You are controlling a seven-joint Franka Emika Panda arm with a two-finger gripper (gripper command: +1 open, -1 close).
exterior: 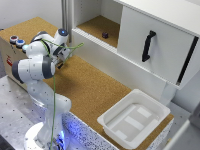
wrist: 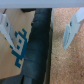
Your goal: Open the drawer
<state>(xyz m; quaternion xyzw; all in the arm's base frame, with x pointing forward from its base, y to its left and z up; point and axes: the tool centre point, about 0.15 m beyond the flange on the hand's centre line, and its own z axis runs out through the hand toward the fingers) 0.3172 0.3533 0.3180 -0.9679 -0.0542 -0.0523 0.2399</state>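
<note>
The hand (exterior: 61, 61) sits mostly behind the arm in the exterior view; a small dark object (exterior: 105, 35) in the cabinet is too small to identify; the wrist view is blurred.

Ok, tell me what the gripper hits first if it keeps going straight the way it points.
Probably the dark strip directly between the open fingers in the wrist view, next to a blue-printed surface and cork surface. Depth is unclear, so contact distance can't be judged.

Exterior view: bright, even light, soft low-resolution blur throughout. White cabinet (exterior: 155, 40) near overexposed at upper right of frame. Blue glow at lower left, by arm base. Wrist view: heavily blurred, out of focus; pale washed band along top edge.
</note>
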